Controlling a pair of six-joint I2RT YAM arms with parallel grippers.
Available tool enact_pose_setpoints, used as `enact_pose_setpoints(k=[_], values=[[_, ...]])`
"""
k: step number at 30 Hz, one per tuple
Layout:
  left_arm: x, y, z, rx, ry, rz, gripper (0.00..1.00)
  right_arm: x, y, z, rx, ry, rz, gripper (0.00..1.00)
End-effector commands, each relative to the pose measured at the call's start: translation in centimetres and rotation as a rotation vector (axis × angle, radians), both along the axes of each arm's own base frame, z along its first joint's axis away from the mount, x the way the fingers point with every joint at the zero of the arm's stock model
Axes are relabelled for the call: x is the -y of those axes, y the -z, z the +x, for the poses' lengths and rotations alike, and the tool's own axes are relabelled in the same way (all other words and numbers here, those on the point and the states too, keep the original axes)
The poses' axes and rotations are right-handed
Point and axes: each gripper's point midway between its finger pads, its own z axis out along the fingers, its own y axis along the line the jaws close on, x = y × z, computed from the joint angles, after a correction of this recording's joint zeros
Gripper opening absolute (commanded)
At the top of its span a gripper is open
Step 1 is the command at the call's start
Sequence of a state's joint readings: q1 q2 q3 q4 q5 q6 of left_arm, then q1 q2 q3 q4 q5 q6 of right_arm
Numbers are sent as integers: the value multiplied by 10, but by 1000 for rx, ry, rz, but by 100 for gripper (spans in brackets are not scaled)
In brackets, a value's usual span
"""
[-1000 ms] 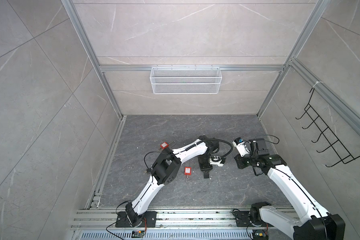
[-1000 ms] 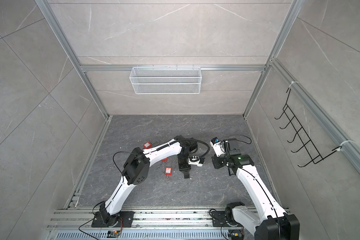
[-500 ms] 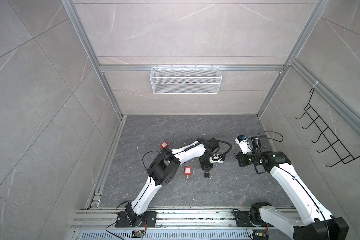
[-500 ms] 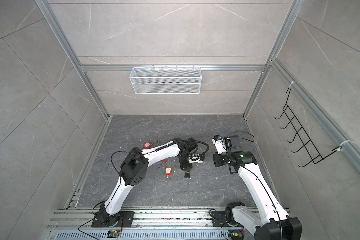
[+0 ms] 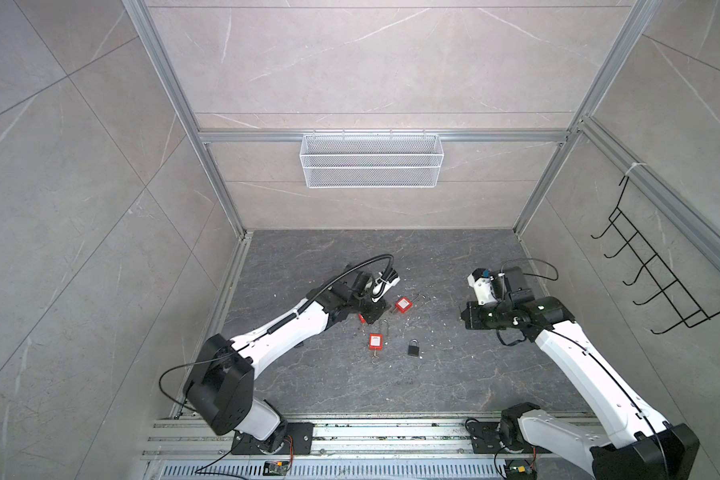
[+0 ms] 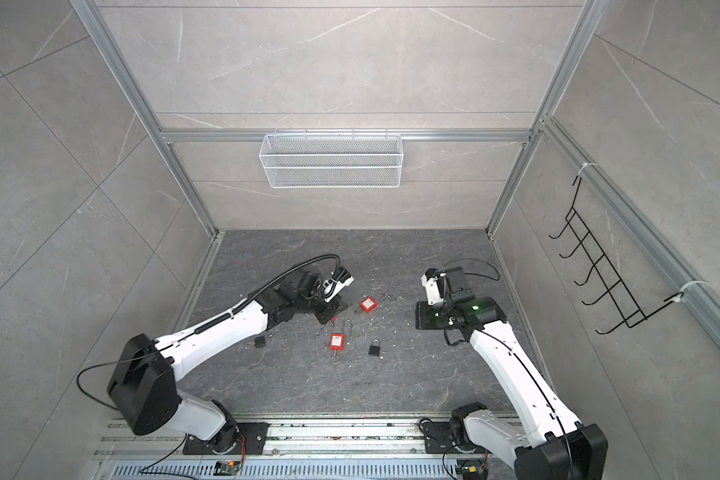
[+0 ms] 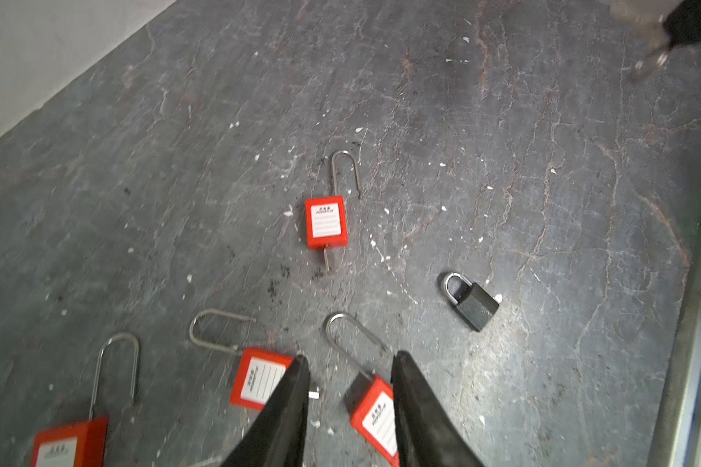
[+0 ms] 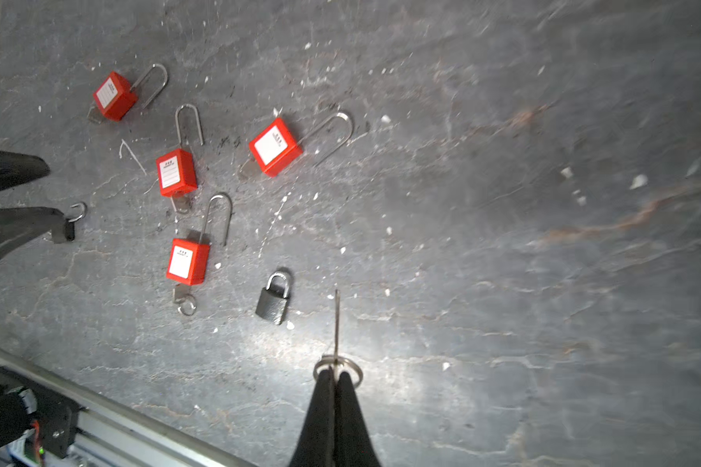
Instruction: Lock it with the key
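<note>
The key [image 8: 336, 323] sticks out of the tightly closed right pincer [image 8: 336, 374], above the counter [image 8: 502, 242] near a black padlock [image 8: 274, 299]; only the right wrist view shows it sharply. The left pincer [image 7: 349, 356], partly open and empty, hovers over red padlocks [image 7: 260, 378].

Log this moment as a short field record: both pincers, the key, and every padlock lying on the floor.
left pincer: open, empty, above red padlocks
right pincer: shut on key
key: on a ring, blade sticking out past the pincer tips
red padlocks: four, shackles open, keys at their bases
black padlock: shackle closed, lying free, nearest the held key
second black padlock: beside the left arm
</note>
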State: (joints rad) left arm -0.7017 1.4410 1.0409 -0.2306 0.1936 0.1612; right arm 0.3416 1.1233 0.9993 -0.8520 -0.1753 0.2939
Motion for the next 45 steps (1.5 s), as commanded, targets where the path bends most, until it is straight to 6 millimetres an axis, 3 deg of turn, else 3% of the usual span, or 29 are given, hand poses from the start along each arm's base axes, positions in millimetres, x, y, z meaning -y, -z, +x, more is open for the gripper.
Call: enact_pose_setpoints(k=[1, 4, 13, 25, 28, 34, 37, 41, 45], values=[[-11, -27, 7, 39, -85, -136, 37, -19, 32, -9, -114, 79, 8, 0], [-31, -33, 8, 41, -138, -153, 36, -34, 57, -13, -178, 101, 19, 0], [-60, -46, 6, 36, -207, -139, 35, -63, 111, -23, -268, 74, 13, 0], [-70, -35, -2, 23, -237, -137, 35, -71, 143, -24, -332, 61, -35, 1], [-71, -31, -5, 11, -233, -123, 35, -68, 147, -25, -346, 67, -54, 6], [-76, -32, -4, 4, -268, -119, 35, -54, 140, -26, -328, 105, -106, 25], [-79, -33, -2, -8, -286, -114, 35, -49, 120, -19, -271, 123, -125, 31], [-86, -33, 1, -33, -332, -127, 35, -59, 87, -5, -199, 124, -97, 36], [-99, -34, 5, -69, -398, -164, 38, -91, 73, -1, -202, 76, -93, 45]])
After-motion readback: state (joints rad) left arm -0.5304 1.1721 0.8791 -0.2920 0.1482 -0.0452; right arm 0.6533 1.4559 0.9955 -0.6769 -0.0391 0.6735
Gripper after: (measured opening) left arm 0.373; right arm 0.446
